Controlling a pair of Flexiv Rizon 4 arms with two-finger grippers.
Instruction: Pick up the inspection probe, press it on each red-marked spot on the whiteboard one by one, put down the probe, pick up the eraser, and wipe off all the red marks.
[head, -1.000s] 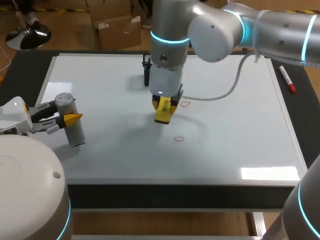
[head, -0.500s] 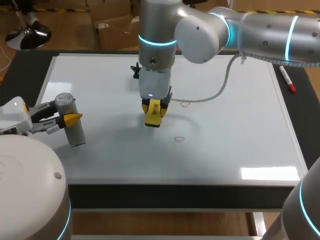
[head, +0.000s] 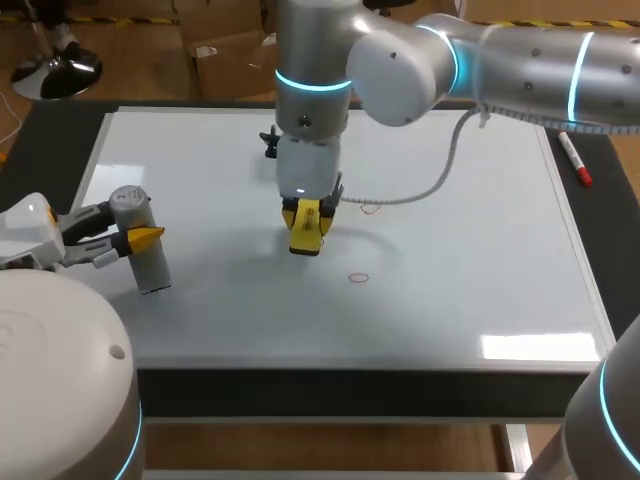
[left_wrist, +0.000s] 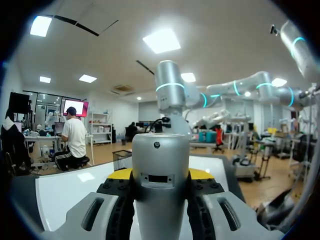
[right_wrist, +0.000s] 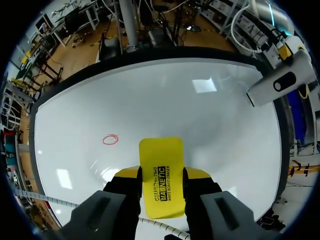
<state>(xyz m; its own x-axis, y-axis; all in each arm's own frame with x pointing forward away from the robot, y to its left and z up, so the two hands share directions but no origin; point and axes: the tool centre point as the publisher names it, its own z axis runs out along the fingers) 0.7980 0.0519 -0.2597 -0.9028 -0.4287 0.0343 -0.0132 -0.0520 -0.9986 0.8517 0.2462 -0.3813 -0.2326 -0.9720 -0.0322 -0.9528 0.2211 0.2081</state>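
A yellow rectangular eraser (right_wrist: 161, 167) is gripped by the right claw (right_wrist: 161, 176), a grey cylindrical probe (left_wrist: 160, 160) (near-upright) by the left claw (left_wrist: 160, 175).

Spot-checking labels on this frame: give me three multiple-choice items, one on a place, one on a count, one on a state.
1. Where does the red marker lie relative to the whiteboard?
A) on its middle
B) just off its right edge
C) just off its left edge

2. How many red marks show in the head view?
A) two
B) five
C) none

3. What does the right gripper hold?
A) nothing
B) a cloth
C) the yellow eraser

1 B: it lies outside the right frame.
2 A: a second mark lies nearer the front edge.
3 C: both fingers clamp the eraser's sides. The probe is in the left gripper.
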